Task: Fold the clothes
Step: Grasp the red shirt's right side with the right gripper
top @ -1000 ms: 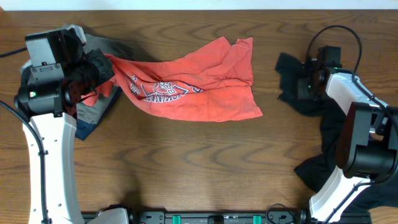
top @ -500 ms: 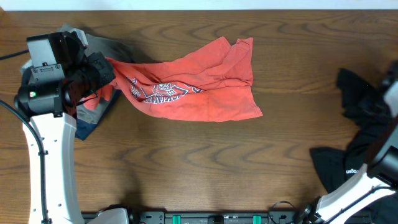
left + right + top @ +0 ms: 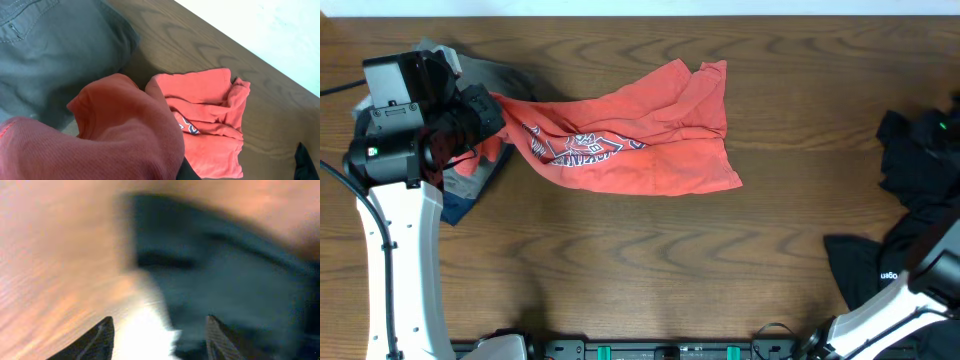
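My right arm has swung out from the upper middle right of the overhead frame to its right edge, and the black garment [image 3: 912, 172] has gone with it. It now lies heaped against that edge, a second dark fold with small white print in the lower right corner. Only a white link of that arm shows down there. In the wrist view the fingers of my right gripper [image 3: 160, 339] stand apart. The picture is smeared by motion, so I can only say that nothing seems to sit between them, with dark cloth ahead on the wooden table [image 3: 650, 270].

My left arm has not shifted. It rises from the bottom left corner as a straight white link, and the wrist bends toward the frame's centre at the upper left. My left gripper [image 3: 472, 124] is clamped on the coral-red T-shirt [image 3: 630, 140], whose bunched end hides the fingers in the wrist view. From there the shirt stretches right across the upper middle of the table, lettering showing. Under my wrist lie the grey garment [image 3: 50, 50] and a navy garment [image 3: 455, 207].
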{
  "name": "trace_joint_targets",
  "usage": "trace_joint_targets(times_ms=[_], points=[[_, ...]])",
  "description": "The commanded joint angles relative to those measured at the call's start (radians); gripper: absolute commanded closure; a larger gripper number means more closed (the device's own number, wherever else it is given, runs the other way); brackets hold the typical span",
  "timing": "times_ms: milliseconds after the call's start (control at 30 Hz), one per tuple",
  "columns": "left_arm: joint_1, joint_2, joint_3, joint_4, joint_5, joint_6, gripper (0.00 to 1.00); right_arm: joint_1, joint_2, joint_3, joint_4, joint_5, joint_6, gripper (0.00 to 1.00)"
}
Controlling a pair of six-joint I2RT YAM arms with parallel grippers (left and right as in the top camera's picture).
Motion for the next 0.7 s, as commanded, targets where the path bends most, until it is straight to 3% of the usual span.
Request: trace_joint_targets(times_ms=[0, 200, 367, 667], points=[[0.008, -0.006, 0.003, 0.002, -0.009, 0.01, 0.94, 0.124, -0.056, 0.022, -0.067, -0.216, -0.166, 0.43], [0.008, -0.006, 0.003, 0.002, -0.009, 0.01, 0.94, 0.342, -0.05, -0.067, -0.144, -0.188, -0.232, 0.41], [0.008, -0.006, 0.003, 0.002, -0.009, 0.01, 0.94, 0.526, -0.05, -0.194, -0.081, -0.091, -0.231, 0.41], [0.008, -0.006, 0.003, 0.001, -0.009, 0.01, 0.94, 0.718, -0.05, -0.356, 0.064, -0.069, -0.174, 0.4]])
